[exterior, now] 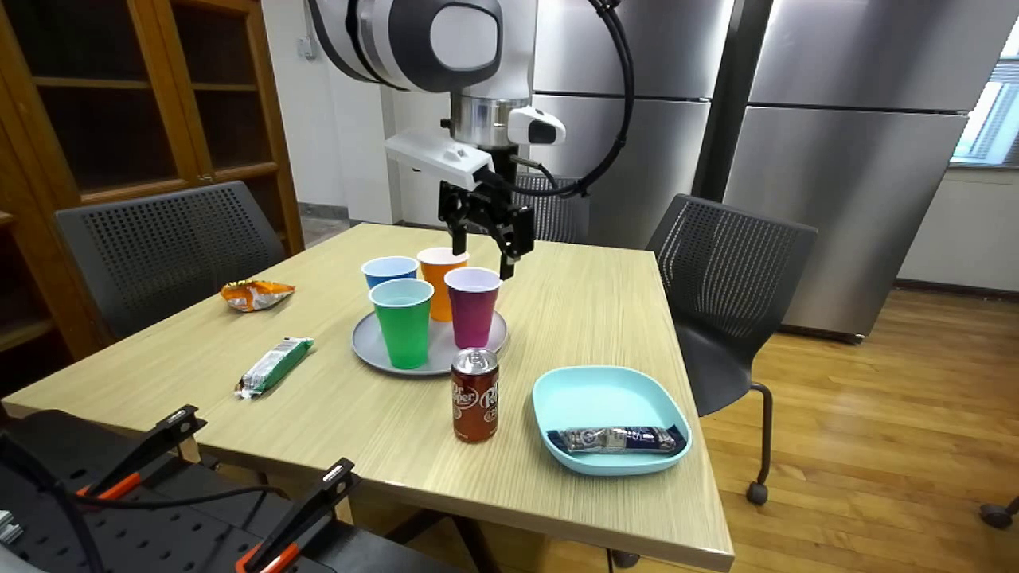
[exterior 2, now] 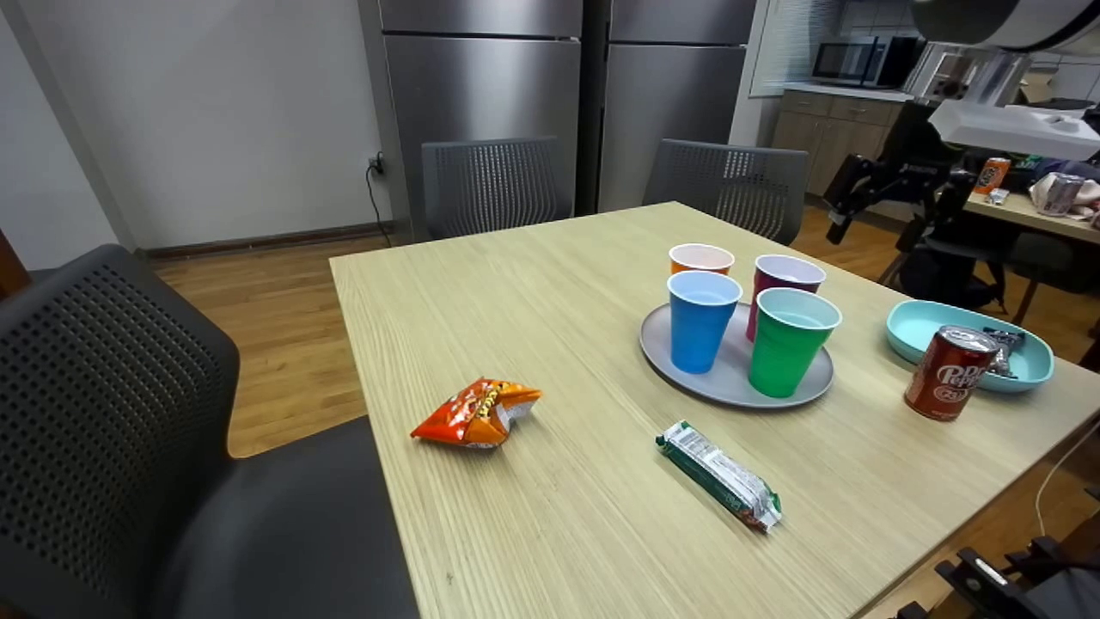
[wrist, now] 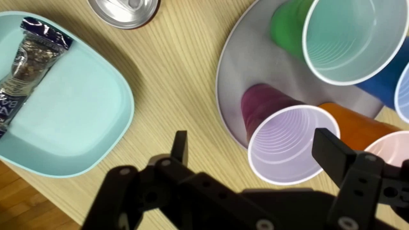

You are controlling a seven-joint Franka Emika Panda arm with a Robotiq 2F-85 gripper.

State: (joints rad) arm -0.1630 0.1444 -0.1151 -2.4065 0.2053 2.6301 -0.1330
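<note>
Grey plate (wrist: 233,73) bears the purple cup (exterior: 474,314), green cup (exterior: 406,330), blue cup (exterior 2: 698,331) and orange cup (exterior: 440,294), all upright; one navy-wrapped bar (exterior: 613,439) lies in the turquoise tray (exterior: 605,398); the can (exterior: 475,402), green-wrapped bar (exterior: 275,368) and orange snack bag (exterior 2: 477,413) rest on the desk (exterior: 581,318), outside both; the claw (exterior: 483,255) hangs above, spread wide and empty, nearest the purple cup; with nothing lifted, no carry seems under way.
</note>
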